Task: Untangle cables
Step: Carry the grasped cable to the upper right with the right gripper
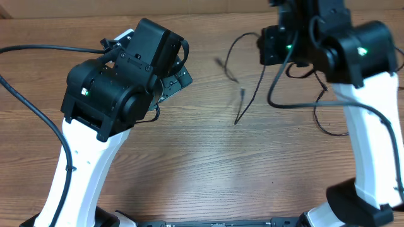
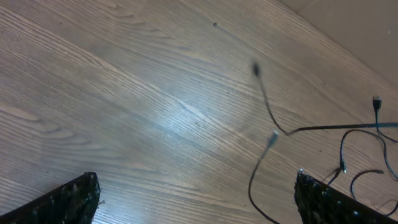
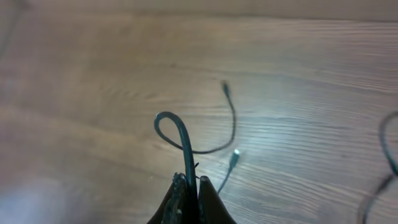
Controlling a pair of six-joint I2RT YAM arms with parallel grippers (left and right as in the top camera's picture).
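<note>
Right tool point(image 3: 189, 182) pinches one cable point(image 3: 182, 132), seemingly looping just ahead.

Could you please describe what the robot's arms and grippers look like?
The left arm and right arm each have white links, bulky black joint housings and small green lights. A thick black cable runs to the left one. The left gripper and right gripper have black fingers.

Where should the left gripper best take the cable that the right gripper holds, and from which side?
Probably the free end of the cable, just above the tip, from the left, open left gripper across it: that thin stretch runs straight and clear of the shut right gripper.
</note>
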